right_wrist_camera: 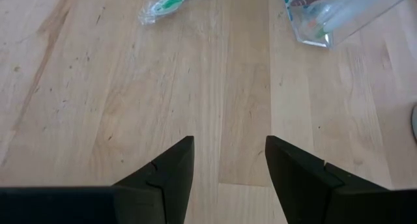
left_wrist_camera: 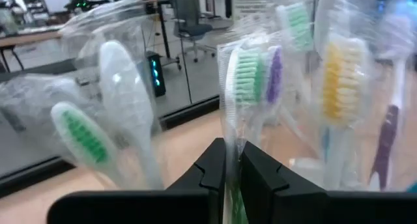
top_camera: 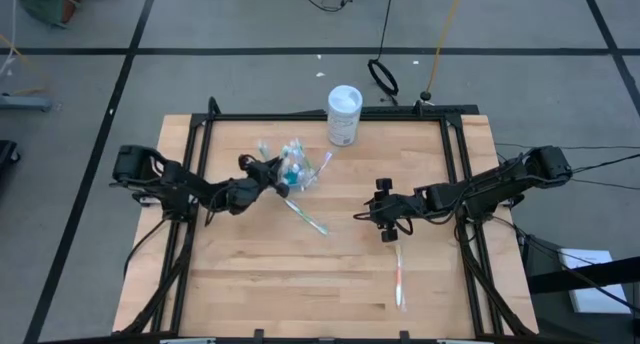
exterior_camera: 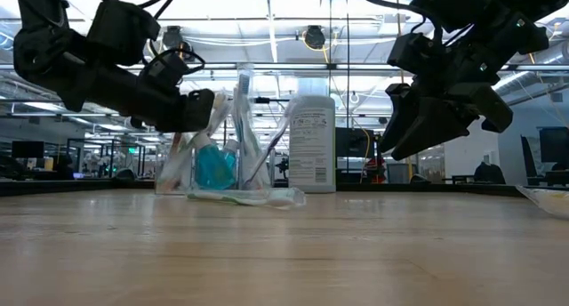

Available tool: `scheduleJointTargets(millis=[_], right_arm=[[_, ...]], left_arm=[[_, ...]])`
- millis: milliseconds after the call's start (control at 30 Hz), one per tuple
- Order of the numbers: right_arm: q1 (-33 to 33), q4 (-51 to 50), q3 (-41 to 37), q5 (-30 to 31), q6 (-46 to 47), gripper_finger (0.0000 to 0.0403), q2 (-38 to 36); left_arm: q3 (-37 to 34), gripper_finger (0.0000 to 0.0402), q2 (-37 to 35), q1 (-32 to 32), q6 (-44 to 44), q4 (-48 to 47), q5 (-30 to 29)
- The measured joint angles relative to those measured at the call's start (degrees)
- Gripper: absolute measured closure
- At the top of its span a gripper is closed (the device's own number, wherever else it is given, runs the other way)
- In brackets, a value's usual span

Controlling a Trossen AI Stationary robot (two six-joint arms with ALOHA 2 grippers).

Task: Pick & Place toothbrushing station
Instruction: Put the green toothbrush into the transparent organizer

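Wrapped toothbrushes [top_camera: 322, 166] stand in the clear cup [top_camera: 290, 164]; one green-bristled toothbrush [top_camera: 306, 216] lies beside it.

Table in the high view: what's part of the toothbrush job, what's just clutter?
Job:
clear cup of wrapped toothbrushes
green toothbrush lying flat
toothbrush near the front edge
left gripper at the cup
right gripper, jaws open

Clutter:
white bottle

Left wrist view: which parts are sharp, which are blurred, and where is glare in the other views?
Left wrist view: the left gripper is sharp, the wrapped green-bristled toothbrush pinched in it slightly soft, the room behind blurred. Low view: bright ceiling lights backlight the clear plastic cup, leaving both arms as dark silhouettes. Right wrist view: evenly lit wooden table, no glare.
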Motion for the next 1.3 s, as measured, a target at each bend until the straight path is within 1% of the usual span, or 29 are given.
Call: scheduleJointTargets(millis=[100,300,367,433,567,700,833,933,1100,1200,1300], right_arm=[[0.0,0.0,0.0,0.0,0.0,0.022,0.0],[0.0,0.0,0.0,0.0,0.0,0.022,0.0],[0.0,0.0,0.0,0.0,0.0,0.022,0.0],[0.0,0.0,0.0,0.0,0.0,0.022,0.0],[0.0,1.5,0.0,0.0,0.0,0.022,0.0],[0.0,8.5,0.0,0.1,-2.0,0.022,0.0],[0.0,15.1,0.0,0.1,1.6,0.022,0.0],[0.0,16.1,0.0,0.1,4.8,0.022,0.0],[0.0,16.4,-0.4,0.1,7.9,0.022,0.3],[0.0,18.4,-2.3,0.1,10.0,0.022,0.4],[0.0,24.4,-5.5,0.1,10.6,0.022,0.4]], left_arm=[[0.0,0.037,0.0,-0.5,2.3,0.0,-0.2],[0.0,0.0368,0.0,0.1,0.7,-0.1,-0.4],[0.0,0.0361,-0.6,0.2,0.8,-0.5,-0.3],[0.0,0.0346,-0.8,0.2,1.7,-0.7,-0.4],[-0.1,0.0298,-1.3,0.2,2.2,-0.9,-0.4],[0.6,0.0246,-2.0,0.0,1.7,-1.9,-0.6],[1.0,0.0208,-6.1,-1.4,6.0,-1.6,-0.4],[0.9,0.0195,-11.0,-3.0,10.0,-1.5,-3.4],[0.9,0.0193,-18.9,-7.3,17.1,-1.2,-10.2],[0.9,0.0192,-23.1,-10.0,19.9,-1.3,-10.5],[0.9,0.0192,-26.2,-11.8,21.3,-0.9,-9.7]])
